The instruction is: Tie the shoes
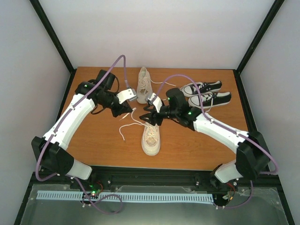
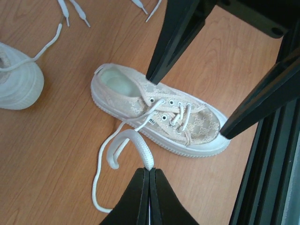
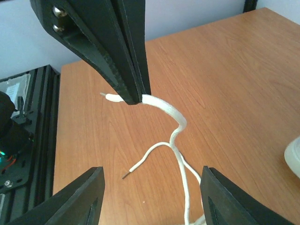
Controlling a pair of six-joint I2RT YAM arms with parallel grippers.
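Observation:
One cream shoe (image 1: 151,137) lies near the table's front, toe toward me; it also shows in the left wrist view (image 2: 159,112). The second cream shoe (image 1: 144,84) lies at the back, and its toe shows in the left wrist view (image 2: 18,82). My left gripper (image 1: 132,110) (image 2: 150,171) is shut on a loose white lace (image 2: 140,143) of the near shoe and holds it lifted. My right gripper (image 1: 149,118) (image 3: 150,197) is open, just above that shoe's lacing, empty, facing the held lace (image 3: 174,117). The other lace end (image 3: 140,165) lies on the table.
Two black sneakers (image 1: 206,89) with white soles stand at the back right. Loose laces of the far cream shoe (image 2: 70,14) trail on the wood. The black frame rail (image 2: 267,178) runs along the table's front edge.

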